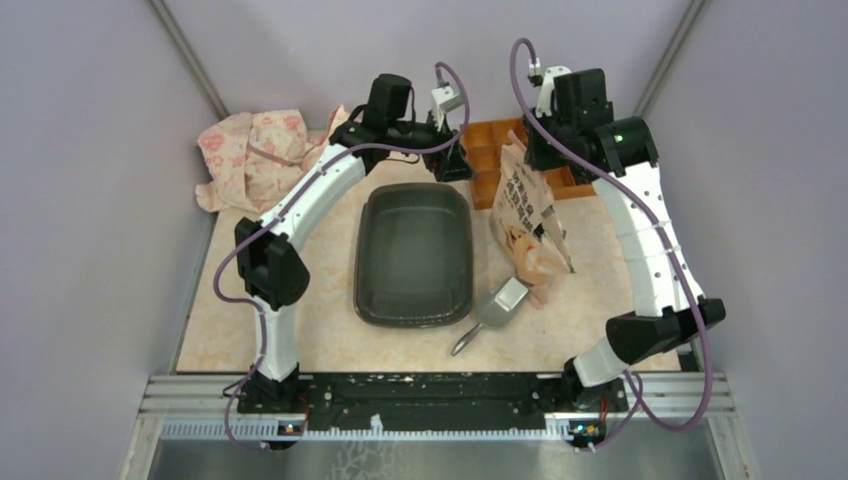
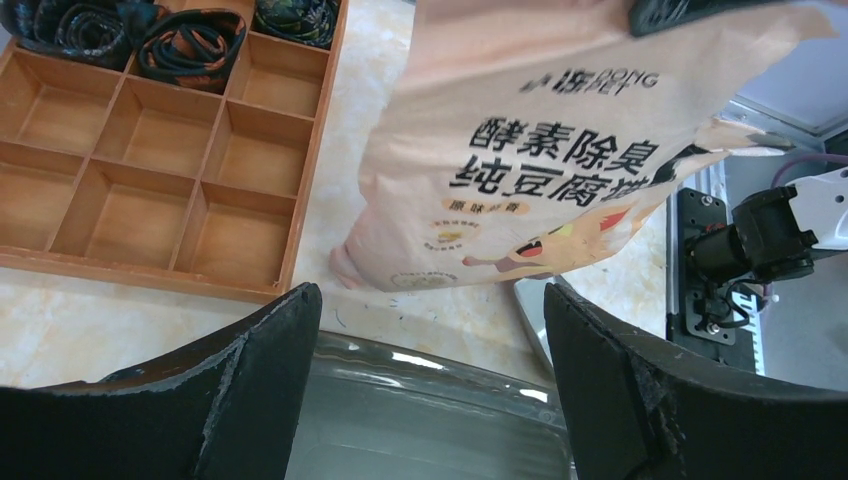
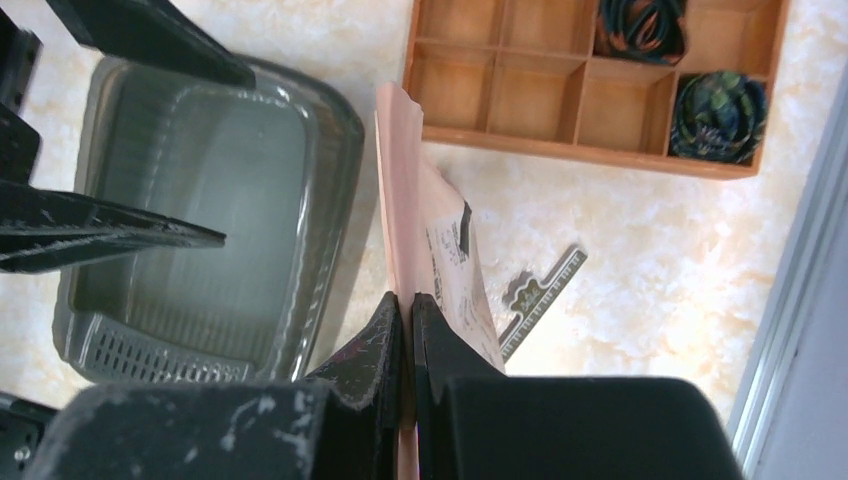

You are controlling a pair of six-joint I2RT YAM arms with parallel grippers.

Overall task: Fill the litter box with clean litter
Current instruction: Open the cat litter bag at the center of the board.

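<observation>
Litter box: centre of top view, stiff plastic, no clean litter visible.
Bag: just right of the box; soft, probably heavy, contents shift; take by the top edge.
Right gripper: pinched tight on that edge.
Left gripper: spread wide, holding nothing.

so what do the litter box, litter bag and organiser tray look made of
The litter box is probably moulded plastic, dark grey and glossy, highlights on its rounded rim. The litter bag: thin printed film or coated paper, peach-pink, creased. The organiser tray looks like wood, orange-brown, matt, with thin straight dividers.
</observation>
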